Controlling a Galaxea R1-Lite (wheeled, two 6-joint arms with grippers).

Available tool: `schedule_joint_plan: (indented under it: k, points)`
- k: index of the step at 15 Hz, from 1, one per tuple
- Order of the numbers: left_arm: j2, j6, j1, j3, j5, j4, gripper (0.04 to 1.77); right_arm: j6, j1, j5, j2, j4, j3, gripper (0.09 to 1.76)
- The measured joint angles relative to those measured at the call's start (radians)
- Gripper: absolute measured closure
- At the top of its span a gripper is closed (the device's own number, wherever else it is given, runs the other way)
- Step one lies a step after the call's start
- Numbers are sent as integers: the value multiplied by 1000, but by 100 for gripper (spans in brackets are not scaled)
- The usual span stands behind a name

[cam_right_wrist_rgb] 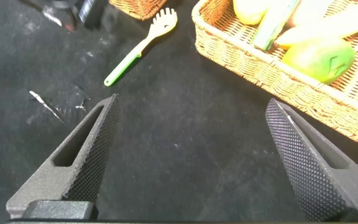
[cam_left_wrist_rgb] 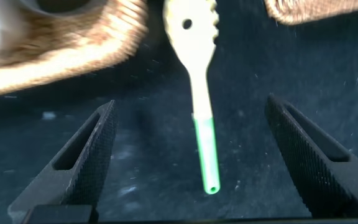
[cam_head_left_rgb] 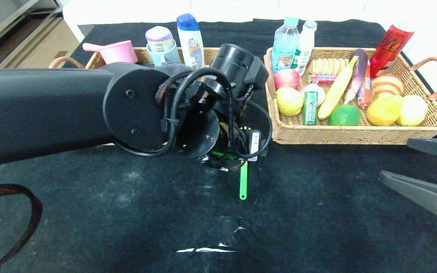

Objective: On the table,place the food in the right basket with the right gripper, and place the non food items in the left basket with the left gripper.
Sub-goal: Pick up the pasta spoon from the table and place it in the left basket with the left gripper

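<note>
A pasta server with a cream toothed head and green handle (cam_left_wrist_rgb: 205, 149) lies on the black cloth between the two baskets; its handle (cam_head_left_rgb: 243, 181) sticks out from under my left arm in the head view. My left gripper (cam_left_wrist_rgb: 191, 146) hangs over it, open, with a finger on each side of the handle and not touching it. The left basket (cam_head_left_rgb: 95, 60) holds a pink cup, a jar and a shampoo bottle. The right basket (cam_head_left_rgb: 355, 132) holds fruit, snacks and bottles. My right gripper (cam_right_wrist_rgb: 188, 158) stands open over bare cloth in front of the right basket.
The pasta server (cam_right_wrist_rgb: 140, 46) and right basket wall (cam_right_wrist_rgb: 260, 71) also show in the right wrist view. A red can (cam_head_left_rgb: 391, 44) stands in the right basket's far corner. White scuff marks (cam_head_left_rgb: 207, 248) streak the cloth near the table's front.
</note>
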Motion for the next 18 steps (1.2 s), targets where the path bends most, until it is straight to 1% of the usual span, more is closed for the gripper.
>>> schedule_joint_plan:
  k: [7,10,11,12,14,17,18]
  points:
    - [74,-4,-13,-13,46,-1,10,0,0,0,-3,0,0,14]
    - [92,-2,-16,-19,51,2,10,0,0,0,-3,0,0,14]
    - [95,-2,-19,-20,51,3,21,0,0,0,-3,0,1,14]
    - [97,-1,-20,-20,52,5,39,-1,0,1,-3,0,1,14]
    - [98,0,-23,-18,57,6,69,-2,1,0,-3,0,3,14]
    - [99,2,-24,-16,61,7,100,-3,1,0,-3,0,4,14]
    - [99,1,-24,-14,61,8,117,-3,2,0,-3,0,4,14]
